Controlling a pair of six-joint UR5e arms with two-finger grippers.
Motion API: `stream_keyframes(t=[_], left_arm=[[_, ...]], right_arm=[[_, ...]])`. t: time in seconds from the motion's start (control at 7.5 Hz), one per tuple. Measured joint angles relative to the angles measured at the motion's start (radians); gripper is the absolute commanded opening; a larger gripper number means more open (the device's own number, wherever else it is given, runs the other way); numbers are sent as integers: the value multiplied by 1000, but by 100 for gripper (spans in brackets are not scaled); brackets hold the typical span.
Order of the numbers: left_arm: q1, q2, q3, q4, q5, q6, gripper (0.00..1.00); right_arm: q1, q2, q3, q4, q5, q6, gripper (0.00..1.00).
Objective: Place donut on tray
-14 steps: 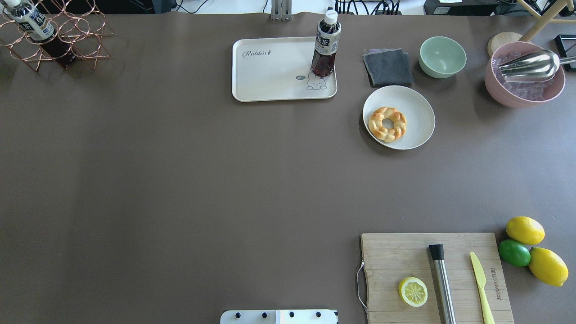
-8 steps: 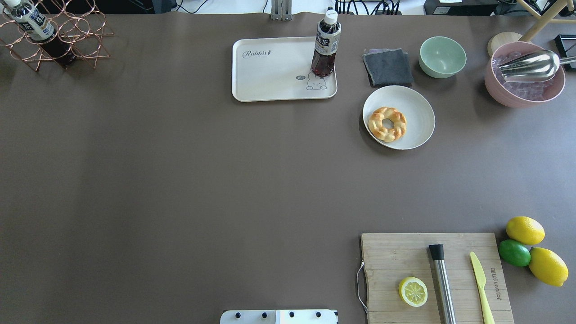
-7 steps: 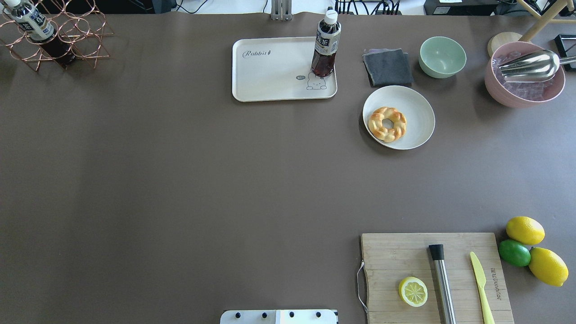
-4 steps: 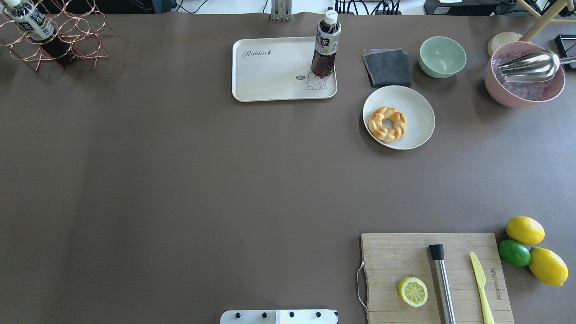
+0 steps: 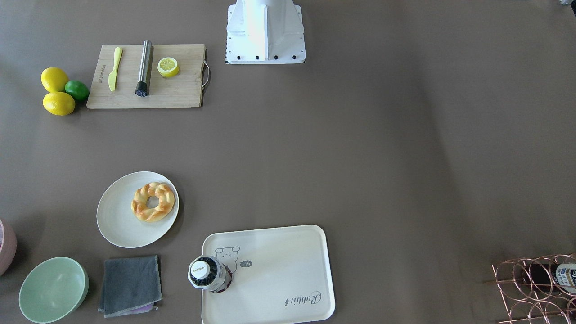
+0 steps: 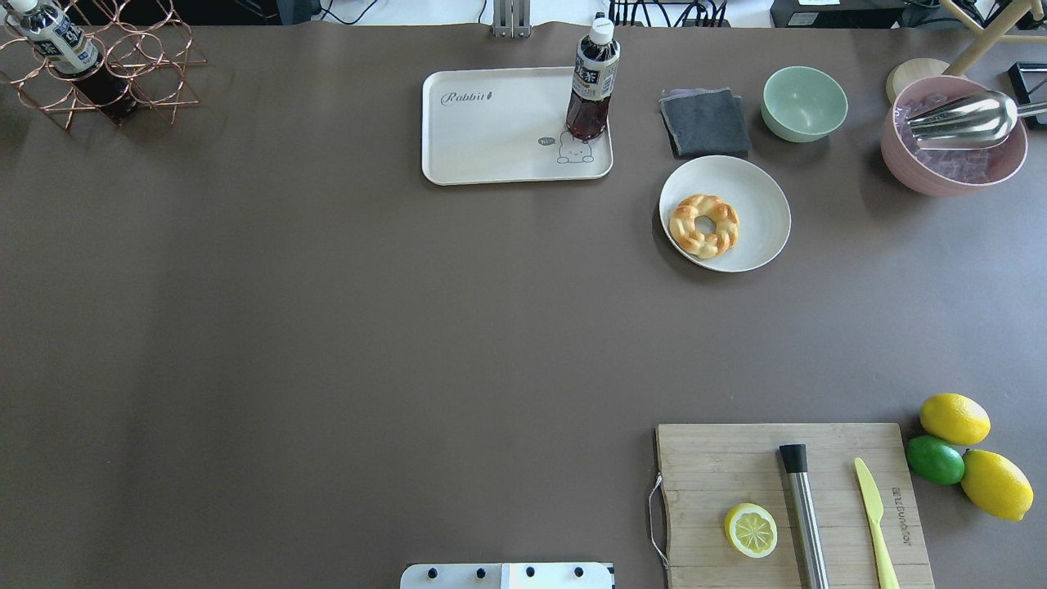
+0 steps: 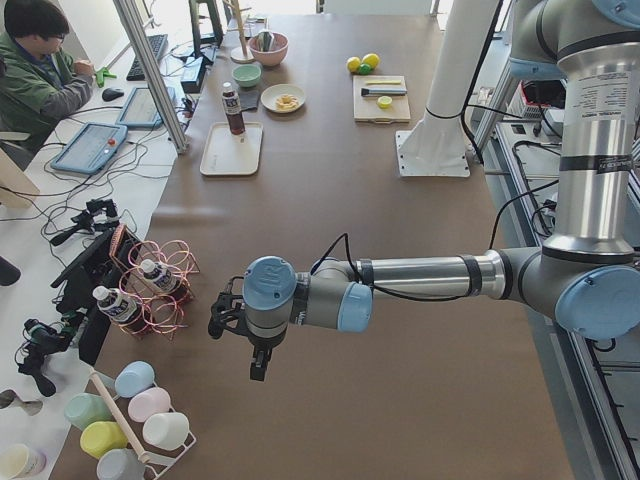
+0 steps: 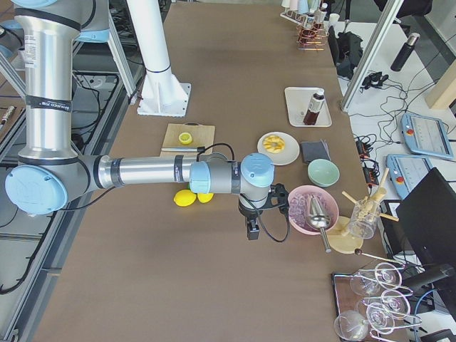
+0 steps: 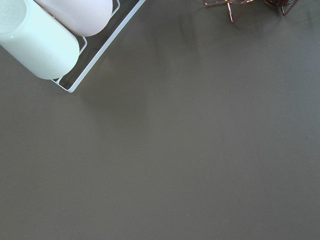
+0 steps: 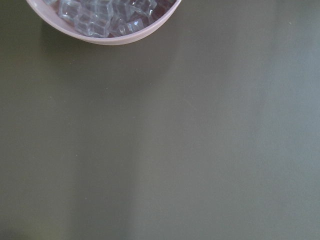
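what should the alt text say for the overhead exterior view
A braided donut lies on a round plate to the right of a cream tray, which holds an upright bottle near its right edge. A cutting board with a lemon half sits near the robot; no arms show.

Alt text: The cream-white rectangular tray (image 6: 499, 135) on my brown desk (image 6: 327, 327) carries the word "Rabbit" in grey script near one corner. From the camera facing me, the word reads upside down. Near the opposite corner, beside a small bear drawing (image 6: 576, 150), a tiny grey speech bubble (image 6: 546, 141) holds what looks like "hi". The clear plastic bottle of dark tea (image 6: 590, 90) standing on that tray has a black-and-white label with large East Asian characters, one resembling 茶. Its white cap (image 5: 200, 267) bears print too fine to read. A second tea bottle (image 6: 56, 39) in the copper wire rack (image 6: 155, 78) shows a similar label. The wooden cutting board (image 6: 720, 466) has lettering along one short edge, too small to make out.
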Motion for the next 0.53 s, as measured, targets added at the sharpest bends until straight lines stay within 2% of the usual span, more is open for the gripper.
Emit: stream_keyframes(t=[0.27, 0.53], left_arm=[[1, -7, -1, -15, -8, 0, 98], [1, -23, -4, -27, -10, -1, 98]], right_arm=[[0, -6, 0, 105, -7, 3, 100], [-1, -3, 0, 158, -4, 9, 100]])
